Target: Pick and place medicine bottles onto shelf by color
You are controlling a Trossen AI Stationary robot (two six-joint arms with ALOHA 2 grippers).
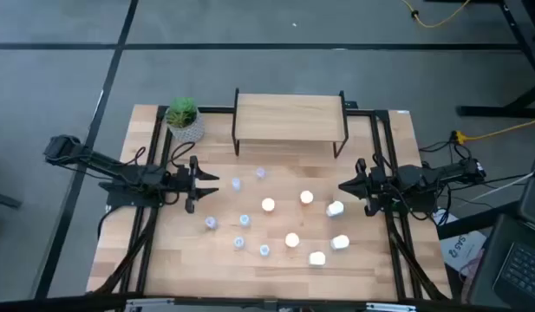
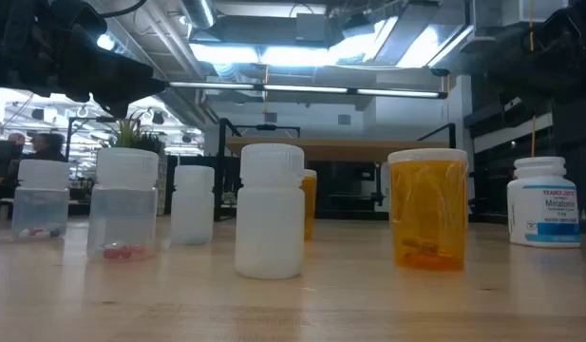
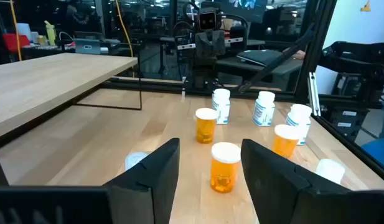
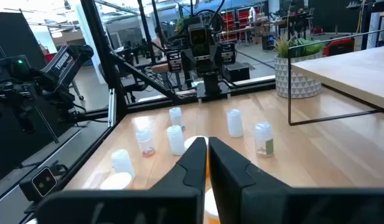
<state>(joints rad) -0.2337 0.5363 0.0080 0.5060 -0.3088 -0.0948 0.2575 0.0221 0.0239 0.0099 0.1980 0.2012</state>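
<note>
On pale wood table [image 1: 180,260], cylindrical plastic bottles [image 1: 268,205].

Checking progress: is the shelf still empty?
Empty: the shelf top shows bare wood from above; all bottles stand on the table.

Setting: robotics lab. Evidence: exposed ceiling ducts [image 2: 274,71] at upper centre, strip lights [image 2: 302,90], black frame rig [image 4: 98,56], floor cables [image 1: 440,16] upper right.
</note>
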